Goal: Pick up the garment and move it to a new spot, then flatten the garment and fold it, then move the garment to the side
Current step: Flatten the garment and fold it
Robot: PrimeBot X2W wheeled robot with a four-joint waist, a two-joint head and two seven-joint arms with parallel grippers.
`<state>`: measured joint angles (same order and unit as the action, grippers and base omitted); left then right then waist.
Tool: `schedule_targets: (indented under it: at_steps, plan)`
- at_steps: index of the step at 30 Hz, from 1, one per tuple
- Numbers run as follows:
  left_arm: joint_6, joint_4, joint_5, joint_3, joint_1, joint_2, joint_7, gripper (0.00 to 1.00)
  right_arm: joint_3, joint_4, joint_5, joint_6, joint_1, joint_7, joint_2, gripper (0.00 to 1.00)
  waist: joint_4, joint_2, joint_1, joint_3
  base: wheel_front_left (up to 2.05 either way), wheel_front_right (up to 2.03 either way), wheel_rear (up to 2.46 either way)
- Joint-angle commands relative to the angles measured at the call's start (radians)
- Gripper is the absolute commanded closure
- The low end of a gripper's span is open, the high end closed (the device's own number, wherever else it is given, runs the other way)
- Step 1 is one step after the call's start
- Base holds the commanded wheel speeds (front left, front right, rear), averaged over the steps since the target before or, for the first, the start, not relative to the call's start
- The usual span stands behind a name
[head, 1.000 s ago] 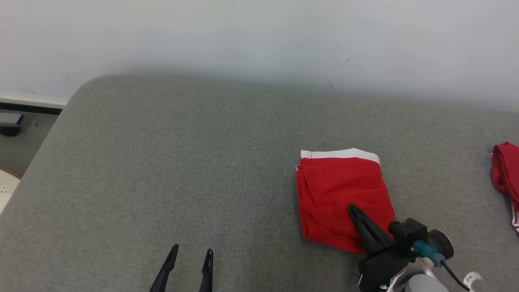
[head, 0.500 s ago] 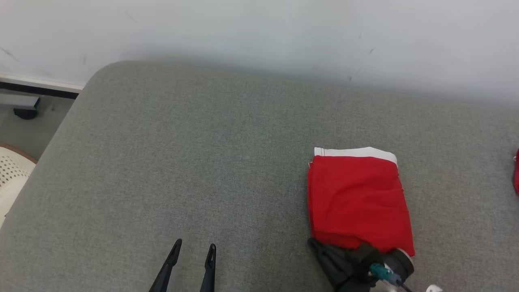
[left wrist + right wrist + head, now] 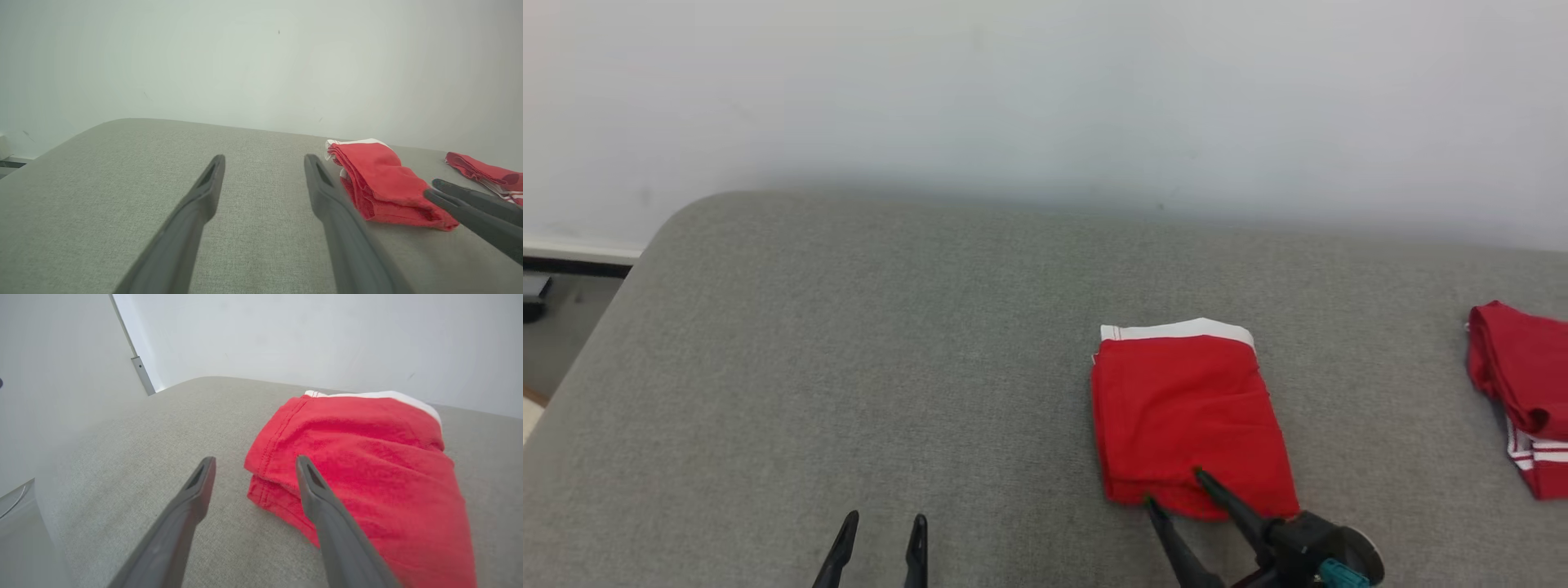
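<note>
Grey cushion point(image 3: 849, 367); folded red garment point(image 3: 1188, 416) mid-right; second red cloth point(image 3: 1515, 392) well apart.

Left hand point(image 3: 265, 158), fingers apart, over grey cushion point(image 3: 102, 183); folded red garment point(image 3: 384, 183) well off to the right.

Bench: I see a wide bench point(image 3: 849, 367) covered in grey woven fabric, flat on top, with a rounded far left corner.
Wall: a plain pale wall point(image 3: 1013, 98) with a few small dark specks stands right behind the bench's far edge.
Skirting: left of the bench's rounded corner, a dark skirting band point(image 3: 572, 266) under a white strip runs along the wall's foot.
Floor: grey floor point(image 3: 568, 343) shows beyond the bench's left edge. A low dark object point(image 3: 533, 296) sits there, and I can't make out what it is.
Light: soft and even, with a faint shadow on the wall just above the bench's far edge.
</note>
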<state>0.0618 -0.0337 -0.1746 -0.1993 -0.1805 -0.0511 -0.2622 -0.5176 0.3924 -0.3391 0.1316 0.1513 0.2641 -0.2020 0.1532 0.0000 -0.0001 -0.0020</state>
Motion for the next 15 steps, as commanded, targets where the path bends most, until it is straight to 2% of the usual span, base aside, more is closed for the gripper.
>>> schedule_targets:
  at_steps: [1, 7, 15]
  plan:
    - [-0.005, 0.007, -0.018, 0.010, -0.014, 0.001, -0.002, 0.00, 0.040, -0.018, 0.027, -0.002, -0.018, 0.000, 0.001, 0.00, -0.074, 0.0000, 0.0001, -0.039, 0.00, 0.00, 0.00]
    - [-0.011, 0.025, -0.028, 0.069, -0.011, 0.001, -0.002, 0.00, 0.173, -0.082, 0.076, -0.002, -0.049, 0.000, 0.009, 0.00, -0.170, 0.0000, 0.0001, -0.058, 0.00, 0.00, 0.00]
    - [-0.009, 0.026, -0.035, 0.109, -0.033, 0.001, -0.002, 0.00, 0.254, -0.203, 0.067, -0.002, -0.126, 0.000, -0.003, 0.00, -0.224, 0.0000, 0.0001, -0.087, 0.00, 0.00, 0.00]
